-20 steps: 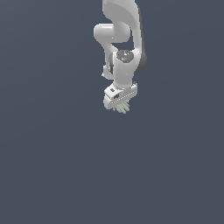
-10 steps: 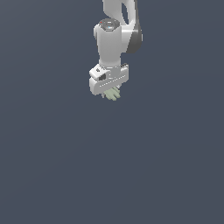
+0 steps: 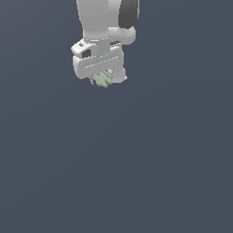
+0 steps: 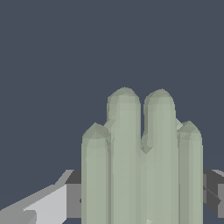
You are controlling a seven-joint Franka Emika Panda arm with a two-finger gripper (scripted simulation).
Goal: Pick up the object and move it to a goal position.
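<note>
While the white arm (image 3: 107, 20) fills the upper part of the exterior view and hangs over a plain dark blue-grey ground with no goal marker to be seen, the main risk, as I judge it, is one of aim: nothing in either view shows where the goal lies, so a wrong heading could not be caught from these pictures. Below the arm's wrist, the gripper (image 3: 103, 78) points downward, and the object (image 3: 103, 79), a small pale sage-green piece with rounded ridges, pokes out from under it, held clear of any surface. In the wrist view the object (image 4: 142, 162) stands as four upright lobes, with a dark grey finger (image 4: 74, 192) close against one side and another at the far side, so the jaws appear wide apart, with the object filling the gap between them. A second risk is slip: the grip seems to bear on ridged, rounded flanks, not on flat faces, and a quick swing or a sudden stop could let the piece twist or drop. Since much of the object juts beyond the fingers, its protruding lobes could also strike whatever lies at the goal first. No brand, label or readable writing shows on the arm, the gripper or the object.
</note>
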